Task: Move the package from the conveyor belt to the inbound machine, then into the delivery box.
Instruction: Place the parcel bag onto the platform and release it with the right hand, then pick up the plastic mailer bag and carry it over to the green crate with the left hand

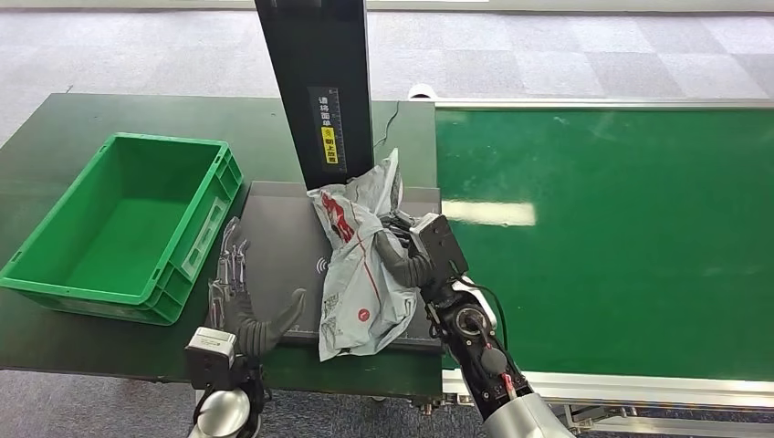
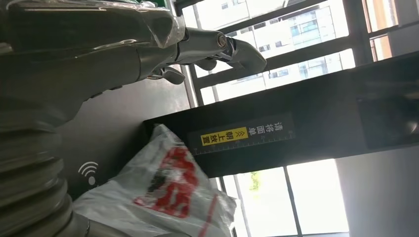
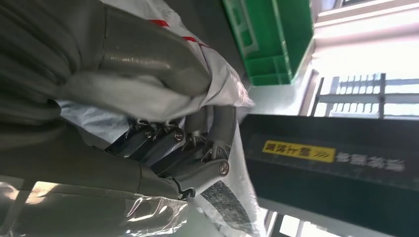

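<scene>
Head view: right hand [image 1: 402,245] grips the package [image 1: 358,265] over the scanner pad [image 1: 278,237]; left hand [image 1: 246,306] spread, empty, beside the green box [image 1: 55,274].
Left wrist view: package under the post [image 2: 306,133].
Right wrist view: fingers [image 3: 217,128] wrap the bag. Lay it flat, label up, I'd judge.

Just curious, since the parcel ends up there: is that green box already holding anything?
Empty. The head view looks straight into the green box and shows only its bare floor; the package lies on the dark scanner plate.
</scene>
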Controlling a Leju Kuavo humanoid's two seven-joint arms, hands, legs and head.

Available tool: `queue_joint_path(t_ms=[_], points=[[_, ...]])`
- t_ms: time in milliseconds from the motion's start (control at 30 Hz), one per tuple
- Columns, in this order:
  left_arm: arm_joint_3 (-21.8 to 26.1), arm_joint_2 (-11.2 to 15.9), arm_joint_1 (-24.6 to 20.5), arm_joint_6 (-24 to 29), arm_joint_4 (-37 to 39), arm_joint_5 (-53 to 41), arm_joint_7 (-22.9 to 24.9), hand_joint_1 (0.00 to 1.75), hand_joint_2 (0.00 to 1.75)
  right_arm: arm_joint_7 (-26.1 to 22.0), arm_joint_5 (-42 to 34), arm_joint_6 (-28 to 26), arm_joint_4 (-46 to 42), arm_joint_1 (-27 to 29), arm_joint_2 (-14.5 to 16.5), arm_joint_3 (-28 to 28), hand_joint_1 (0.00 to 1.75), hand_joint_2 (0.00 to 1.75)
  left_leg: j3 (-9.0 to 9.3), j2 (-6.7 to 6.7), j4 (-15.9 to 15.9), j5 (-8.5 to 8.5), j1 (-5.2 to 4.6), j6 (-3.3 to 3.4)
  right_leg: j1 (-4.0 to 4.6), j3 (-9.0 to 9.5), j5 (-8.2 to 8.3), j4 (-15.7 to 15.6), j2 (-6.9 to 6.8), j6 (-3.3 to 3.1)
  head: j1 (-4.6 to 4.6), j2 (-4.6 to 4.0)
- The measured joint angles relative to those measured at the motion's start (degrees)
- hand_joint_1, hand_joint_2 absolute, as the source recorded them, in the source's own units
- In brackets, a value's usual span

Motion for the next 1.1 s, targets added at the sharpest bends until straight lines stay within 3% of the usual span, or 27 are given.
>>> queue_joint_path(t_ms=[33,167,367,567,867,1100], points=[[0.0,-0.1,0.0,0.0,0.0,-0.2,0.2,0.0,1.75,-0.1,0.3,-1.3,1.1,-0.1,0.1,0.0,0.0,0.0,0.0,0.0,0.0,0.0,0.0,0.0,0.0,0.0,0.0,0.0,0.0,0.0,0.0,0.0],[0.1,-0.5,0.2,-0.1,0.0,-1.1,1.0,0.0,1.75,0.3,1.1,-4.7,2.5,0.0,0.3,-0.2,0.0,0.0,0.01,0.02,0.0,0.0,0.0,0.0,0.0,-0.01,0.0,0.0,0.01,0.0,0.01,0.01],[0.2,-0.7,0.4,-0.4,0.0,-1.8,1.1,0.0,1.75,0.9,0.8,-4.3,0.6,1.8,-0.1,-0.6,0.0,0.0,0.01,0.02,0.0,-0.01,0.0,0.0,0.0,-0.04,0.0,0.0,0.01,0.0,0.0,0.01],[-0.5,-1.1,0.5,-0.5,0.5,-5.4,1.1,0.0,1.75,3.8,1.4,-4.4,-10.3,7.3,-1.9,-1.7,0.0,0.0,0.01,0.01,0.0,-0.01,-0.01,0.0,-0.01,-0.05,0.0,0.0,0.01,0.0,0.01,0.01],[-4.5,-1.2,-4.1,0.0,6.3,-18.4,4.5,0.0,1.75,-0.7,4.7,-8.4,-33.2,15.8,-4.6,-5.6,0.0,0.0,0.03,0.09,0.0,-0.02,-0.01,0.0,-0.02,-0.04,0.01,0.0,0.07,0.0,0.0,0.01],[-6.7,-1.4,-8.4,-0.1,11.4,-26.7,8.1,0.0,1.75,-2.9,12.9,-17.3,-44.8,20.2,-5.5,-7.6,0.0,0.0,0.04,0.02,0.0,-0.02,-0.01,0.0,-0.01,-0.04,0.01,0.0,0.01,0.0,0.0,0.0]])
